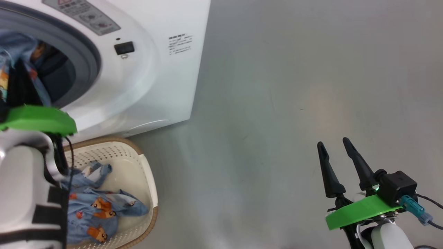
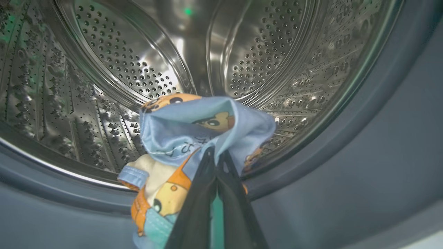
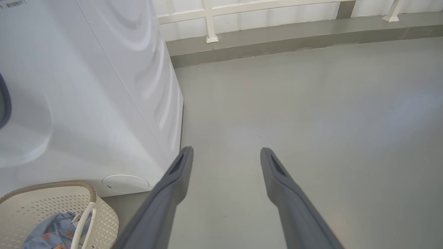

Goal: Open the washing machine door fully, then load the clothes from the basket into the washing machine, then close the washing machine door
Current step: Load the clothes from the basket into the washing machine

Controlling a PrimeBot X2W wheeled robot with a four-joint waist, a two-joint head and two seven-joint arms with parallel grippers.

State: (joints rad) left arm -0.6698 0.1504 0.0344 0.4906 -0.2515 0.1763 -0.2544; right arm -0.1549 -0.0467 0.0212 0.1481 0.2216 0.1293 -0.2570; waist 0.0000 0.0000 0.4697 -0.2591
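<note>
A: How are the left fingers (image 2: 204, 180) seen?

B: They are pressed tightly together, and a bunch of light blue bear-print cloth (image 2: 183, 131) is pinched between them. The bunch is held at the mouth of the perforated steel drum (image 2: 121, 52), above the grey gasket (image 2: 346, 155) — some of the fabric is draped down beside the fingers.

A: What is shown from the head?

B: The white washing machine (image 1: 155, 79) is seen at the upper left with its round opening uncovered. Blue fabric is seen at the left edge of that opening, where the left arm is reaching in.

A: Where are the other clothes (image 1: 100, 207) found?

B: They are lying crumpled in the cream basket (image 1: 148, 180), which is set on the grey floor (image 1: 294, 86) just in front of the machine, below the opening. One side of the basket is hidden by the pale left forearm (image 1: 20, 193).

A: And the right fingers (image 1: 327, 169)?

B: They are spread wide, and nothing is held between them. They are seen above bare floor, well apart from the basket — in the right wrist view the machine's white side is seen to their left and the basket at the lower left corner.
</note>
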